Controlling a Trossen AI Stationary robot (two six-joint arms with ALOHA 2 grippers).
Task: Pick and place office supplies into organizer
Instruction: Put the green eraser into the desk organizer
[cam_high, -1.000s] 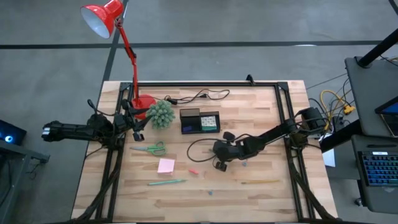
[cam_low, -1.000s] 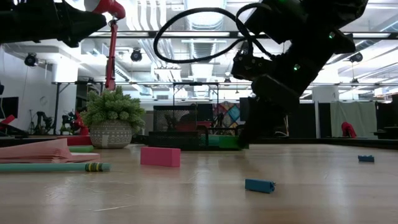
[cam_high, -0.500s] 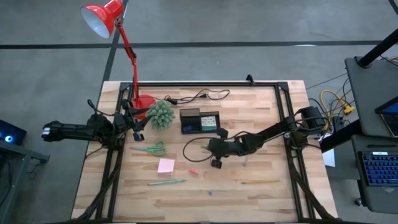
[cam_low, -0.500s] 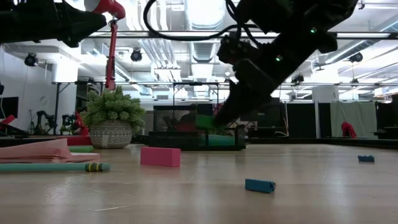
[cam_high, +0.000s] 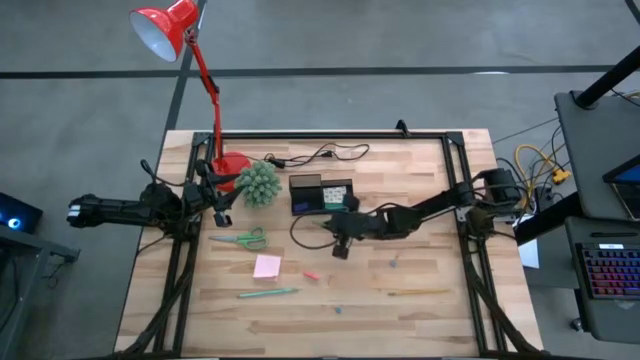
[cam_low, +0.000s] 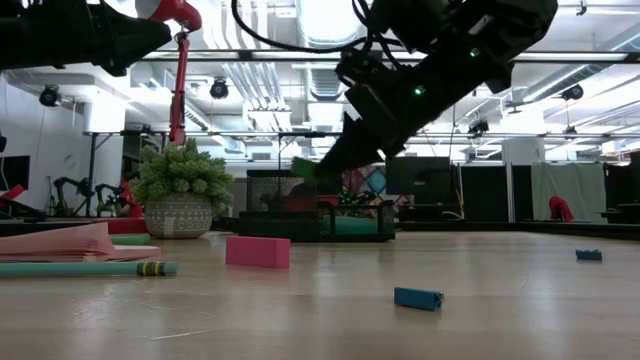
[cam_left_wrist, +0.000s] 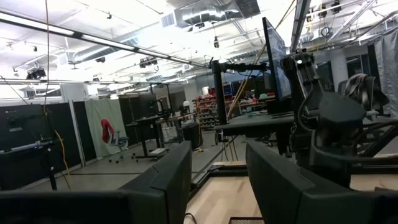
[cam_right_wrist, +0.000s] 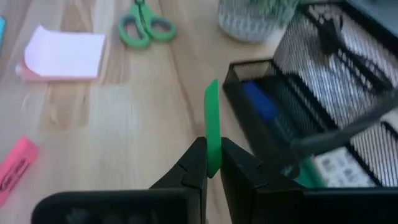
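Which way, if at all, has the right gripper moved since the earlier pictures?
Yes. In the high view the right gripper, holding a green strip, has moved left and up the table toward the black organizer.

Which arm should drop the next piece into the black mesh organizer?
Right. Its gripper already pinches a flat green strip right beside the black mesh organizer. The left gripper waits empty by the table's left edge.

The small black mesh organizer tray (cam_high: 321, 194) sits mid-table; the spiky green ball plant (cam_high: 259, 183) is at its 9 o'clock (just beside), green-handled scissors (cam_high: 241, 240) and pink sticky-note pad (cam_high: 267, 266) toward 7.
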